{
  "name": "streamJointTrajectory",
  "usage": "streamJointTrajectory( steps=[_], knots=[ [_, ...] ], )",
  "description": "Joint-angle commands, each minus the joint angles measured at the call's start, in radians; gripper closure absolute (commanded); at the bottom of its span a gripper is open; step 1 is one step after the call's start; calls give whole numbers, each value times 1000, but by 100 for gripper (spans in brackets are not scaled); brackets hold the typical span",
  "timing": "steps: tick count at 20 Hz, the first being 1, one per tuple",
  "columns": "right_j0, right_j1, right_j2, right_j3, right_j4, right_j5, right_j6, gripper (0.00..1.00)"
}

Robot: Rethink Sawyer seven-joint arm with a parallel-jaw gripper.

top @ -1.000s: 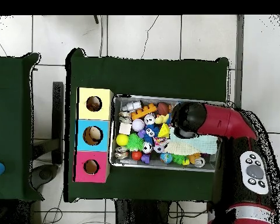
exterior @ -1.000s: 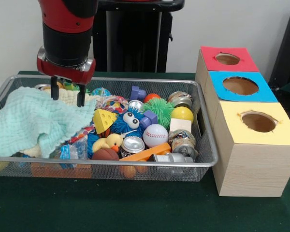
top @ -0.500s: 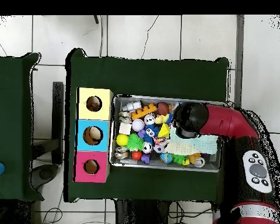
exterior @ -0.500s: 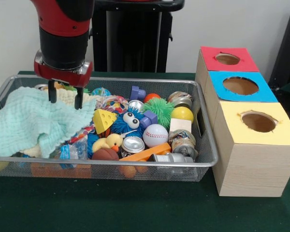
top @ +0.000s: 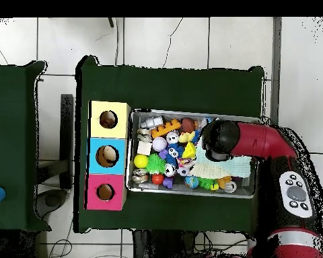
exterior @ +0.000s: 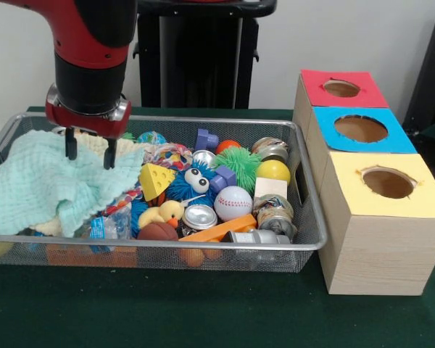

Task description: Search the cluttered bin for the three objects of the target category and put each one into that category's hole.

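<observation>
No writing is showing legibly on anything. The black two-fingered gripper (exterior: 88, 151) is hanging open and empty, its tips just above the pale green knitted cloth (exterior: 47, 181) that is lying crumpled at one end of the silver wire-mesh bin (exterior: 203, 255). A stitched white baseball (exterior: 233, 202), a spiky green ball (exterior: 238, 164) and a smooth yellow ball (exterior: 273, 171) are sitting near the bin's other end, beside the wooden box with red, blue and yellow holed tops (exterior: 370, 239).
</observation>
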Motion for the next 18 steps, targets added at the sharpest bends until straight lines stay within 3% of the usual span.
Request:
streamJointTrajectory(
  steps=[1, 2, 3, 15, 18],
  knots=[
    [-26, 71, 102, -45, -79, -84, -145, 0],
    [-28, 70, 104, -43, -82, -86, -147, 0],
    [-29, 71, 109, -48, -86, -76, -145, 100],
    [-45, 85, 134, -34, -87, -76, -132, 100],
    [-47, 42, 135, 25, -60, -50, -107, 100]
  ],
)
